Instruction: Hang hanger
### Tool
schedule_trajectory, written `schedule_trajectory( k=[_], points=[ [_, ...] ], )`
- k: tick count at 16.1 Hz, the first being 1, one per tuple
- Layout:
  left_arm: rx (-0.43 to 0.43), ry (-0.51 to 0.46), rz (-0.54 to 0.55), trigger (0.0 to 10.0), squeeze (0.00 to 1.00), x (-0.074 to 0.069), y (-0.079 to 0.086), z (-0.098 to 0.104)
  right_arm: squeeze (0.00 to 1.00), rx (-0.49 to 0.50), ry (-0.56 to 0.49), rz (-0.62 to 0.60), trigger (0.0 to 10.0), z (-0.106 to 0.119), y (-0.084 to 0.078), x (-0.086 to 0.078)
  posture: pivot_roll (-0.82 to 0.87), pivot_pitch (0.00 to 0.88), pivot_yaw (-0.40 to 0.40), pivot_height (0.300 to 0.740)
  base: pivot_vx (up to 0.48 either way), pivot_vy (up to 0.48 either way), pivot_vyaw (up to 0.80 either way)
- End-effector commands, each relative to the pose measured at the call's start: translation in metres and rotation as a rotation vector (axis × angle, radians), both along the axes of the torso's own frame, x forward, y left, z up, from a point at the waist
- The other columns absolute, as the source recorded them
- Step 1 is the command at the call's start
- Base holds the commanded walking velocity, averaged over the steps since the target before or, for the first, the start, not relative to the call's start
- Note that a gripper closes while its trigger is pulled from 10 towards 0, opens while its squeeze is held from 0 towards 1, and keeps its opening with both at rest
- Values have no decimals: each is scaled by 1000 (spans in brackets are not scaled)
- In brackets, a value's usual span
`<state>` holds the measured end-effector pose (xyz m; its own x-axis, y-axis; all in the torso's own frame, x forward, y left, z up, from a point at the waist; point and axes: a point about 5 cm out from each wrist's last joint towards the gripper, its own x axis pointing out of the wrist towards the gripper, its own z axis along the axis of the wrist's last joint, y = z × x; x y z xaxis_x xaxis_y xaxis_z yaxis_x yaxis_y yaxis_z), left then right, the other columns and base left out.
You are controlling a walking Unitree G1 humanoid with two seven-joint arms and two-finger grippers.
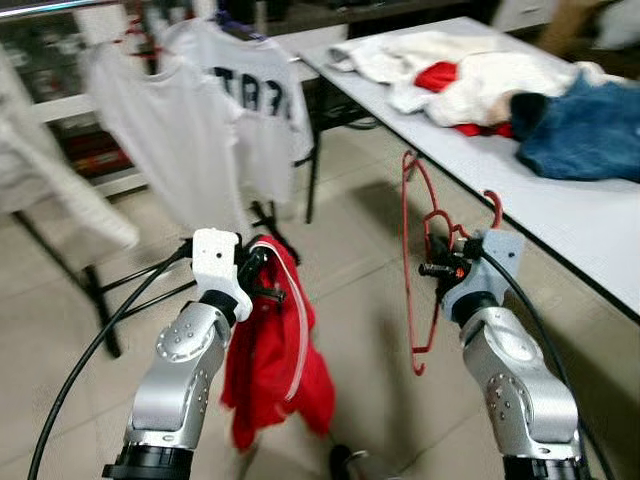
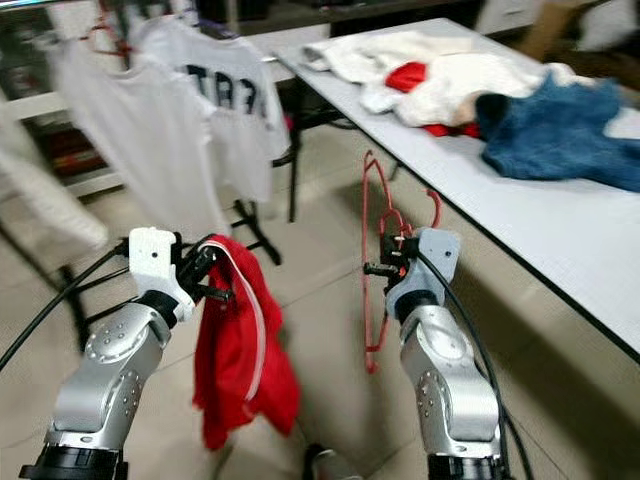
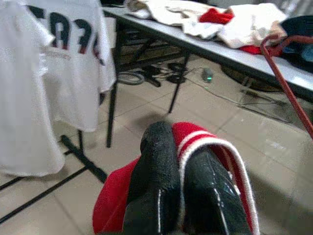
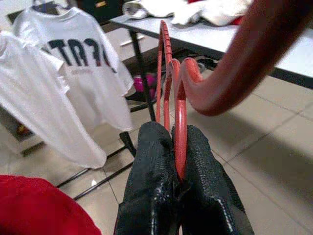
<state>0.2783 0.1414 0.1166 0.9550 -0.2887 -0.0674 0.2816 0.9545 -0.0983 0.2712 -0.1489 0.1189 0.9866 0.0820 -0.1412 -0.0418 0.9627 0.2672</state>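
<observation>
A red hanger (image 1: 420,270) is clamped in the right gripper (image 1: 437,268), beside the table (image 1: 560,215). A red garment (image 1: 275,350) is pinched in the left gripper (image 1: 262,280). The hanger should be kept steady while the collar is fed over it.

Two silver metal arms (image 1: 180,385) with rounded, screw-dotted joints end in white plastic wrist blocks (image 1: 216,255); a black cable (image 1: 95,350) loops along each, and each gripper (image 3: 183,191) has two long glossy black fingers (image 4: 151,186)
</observation>
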Motion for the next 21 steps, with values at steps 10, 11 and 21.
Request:
schedule_trajectory(
  k=[10, 11, 21],
  points=[
    [-17, 30, -88, 10000, 0, 2, -10, 6, 0, -22, 10, 0, 10000, 1, -5, -5, -58, 0, 6, 740, 0, 0, -800],
    [-14, 27, -79, 10000, 0, 3, -9, 7, 0, -39, 13, 22, 10000, 1, -2, -5, -58, 0, 6, 740, 0, 0, -800],
    [28, -5, -29, 10000, 0, 8, 6, 11, 0, -198, 51, -101, 10000, 7, -25, 3, -61, 0, 18, 740, 0, 0, -640]
  ],
)
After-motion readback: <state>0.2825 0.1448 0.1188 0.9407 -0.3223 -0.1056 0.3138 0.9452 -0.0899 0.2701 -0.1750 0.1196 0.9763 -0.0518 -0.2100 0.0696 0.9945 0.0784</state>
